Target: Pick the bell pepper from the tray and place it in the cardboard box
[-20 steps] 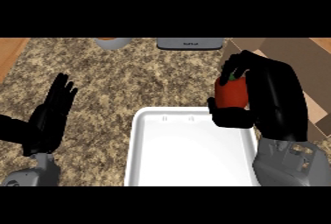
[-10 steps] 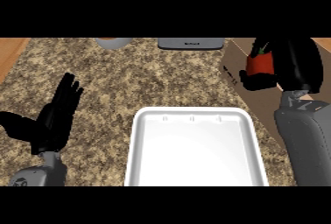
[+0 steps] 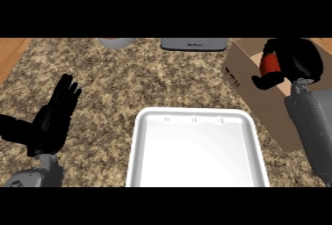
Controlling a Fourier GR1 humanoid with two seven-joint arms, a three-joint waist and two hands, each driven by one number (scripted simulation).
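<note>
Across the speckled brown-and-tan stone counter (image 3: 149,83), which filled most of the view, a strip of orange-brown wood (image 3: 12,52) showed at the far left edge. A white tray (image 3: 197,176) with a raised rim sat in the lower middle of the counter, nothing lying in it. At the counter's far edge stood a grey box-like appliance (image 3: 194,44), and to its left a pale grey rounded vessel (image 3: 116,42), both cut off by the view's top. The cardboard box (image 3: 250,83) stood at the right, just beside the tray's upper right corner, its brown side wall facing the tray. Above the box's opening hung the right hand (image 3: 295,59), its fingers curled round the red bell pepper (image 3: 269,64), which showed only partly between the black fingers. The left hand (image 3: 55,116) rested at the view's left, well apart from the tray, fingers straight and pointing up.
</note>
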